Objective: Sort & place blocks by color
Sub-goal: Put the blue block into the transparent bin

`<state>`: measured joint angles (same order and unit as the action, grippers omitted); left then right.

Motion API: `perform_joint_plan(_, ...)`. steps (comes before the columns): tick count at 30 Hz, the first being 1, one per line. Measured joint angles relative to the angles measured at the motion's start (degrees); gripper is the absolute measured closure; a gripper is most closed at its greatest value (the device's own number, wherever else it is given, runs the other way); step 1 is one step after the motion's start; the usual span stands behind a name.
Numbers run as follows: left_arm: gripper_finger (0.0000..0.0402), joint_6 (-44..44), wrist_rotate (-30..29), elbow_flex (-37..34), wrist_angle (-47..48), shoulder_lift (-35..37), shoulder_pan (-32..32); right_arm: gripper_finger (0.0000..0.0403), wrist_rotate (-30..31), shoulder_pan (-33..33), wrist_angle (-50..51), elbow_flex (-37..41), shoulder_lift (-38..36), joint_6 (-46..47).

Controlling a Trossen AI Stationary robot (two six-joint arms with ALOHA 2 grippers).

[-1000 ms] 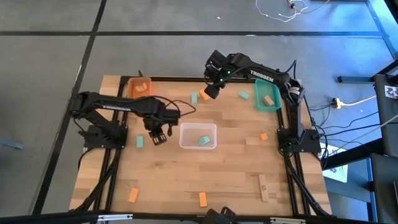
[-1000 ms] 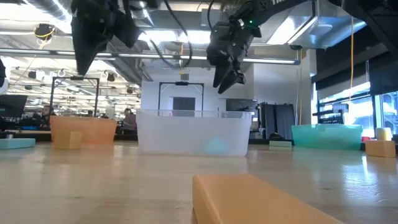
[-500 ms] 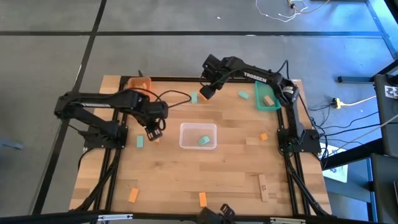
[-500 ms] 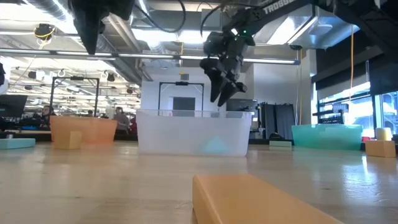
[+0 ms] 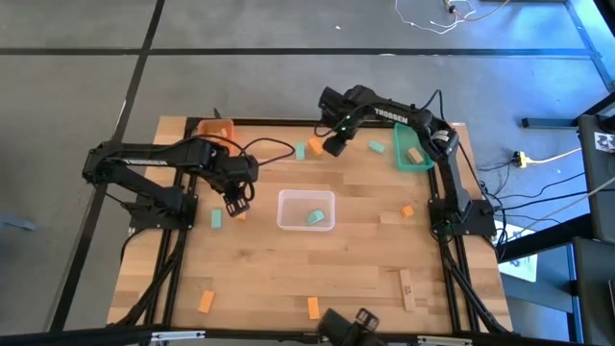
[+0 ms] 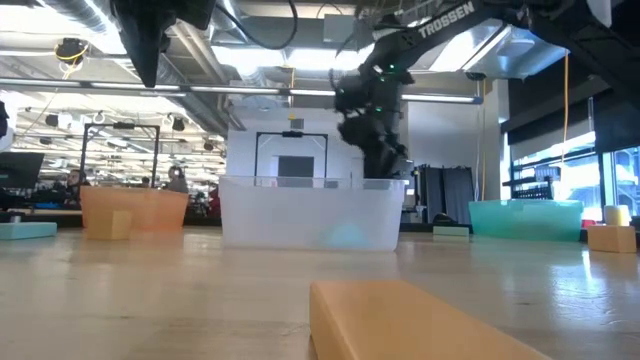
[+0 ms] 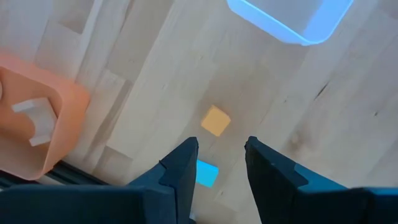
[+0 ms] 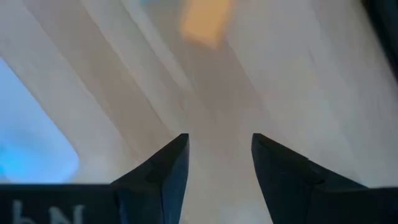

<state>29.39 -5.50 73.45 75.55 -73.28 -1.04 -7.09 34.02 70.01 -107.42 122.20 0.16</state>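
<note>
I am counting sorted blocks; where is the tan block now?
In the high view, one tan block lies inside the teal tray at the table's far right; another lies near the front right edge.

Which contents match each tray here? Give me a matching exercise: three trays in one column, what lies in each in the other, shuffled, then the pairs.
Trays:
1. orange tray
2. clear tray
3. teal tray

Contents:
A. one mint green block
B. one tan block at the table's far right
C. one pale block at the table's far left corner

Pairs: 1-C, 2-A, 3-B
</note>
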Motion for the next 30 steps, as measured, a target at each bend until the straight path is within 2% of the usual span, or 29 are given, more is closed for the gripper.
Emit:
perform_joint_plan(3,0.0274,0.00,0.00,0.00,0.00,0.00,0.00,0.0228,0.05,2.35,6.12,0.00,-0.03,0.14)
perform_joint_plan(5,0.0274,0.00,0.00,0.00,-0.02,0.00,0.00,0.0228,0.91,4.02,6.81,0.00,-0.03,0.20)
perform_joint_plan(12,0.0274,0.01,-1.51,0.00,-0.32,0.00,-0.07,0.0228,10.29,8.31,8.92,0.00,-0.03,-1.69)
perform_joint_plan(21,0.0274,0.04,-1.51,0.00,-2.78,0.00,-0.07,0.0228,10.45,11.55,11.52,0.68,-0.06,-3.53)
perform_joint_plan(30,0.0274,0.01,-2.78,0.00,-4.93,-0.02,-0.07,0.0228,10.05,11.95,7.12,9.71,-0.03,-6.36)
